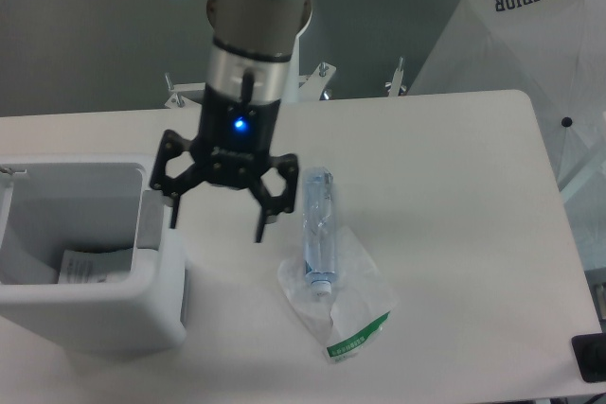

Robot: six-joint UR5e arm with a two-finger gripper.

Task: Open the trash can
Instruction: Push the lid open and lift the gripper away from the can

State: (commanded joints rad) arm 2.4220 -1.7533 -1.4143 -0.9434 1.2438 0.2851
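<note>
The trash can is a boxy light grey-white bin at the left front of the table. Its top stands open and I see into it, where a piece of paper lies. Its lid seems to hang down at the right side. My gripper hovers just right of the bin's upper right corner, fingers spread wide, open and empty. The left fingertip is close to the bin's right rim.
A clear plastic bottle lies on a crumpled plastic bag to the right of the gripper. A white umbrella stands off the table at the back right. A dark object is at the right front edge.
</note>
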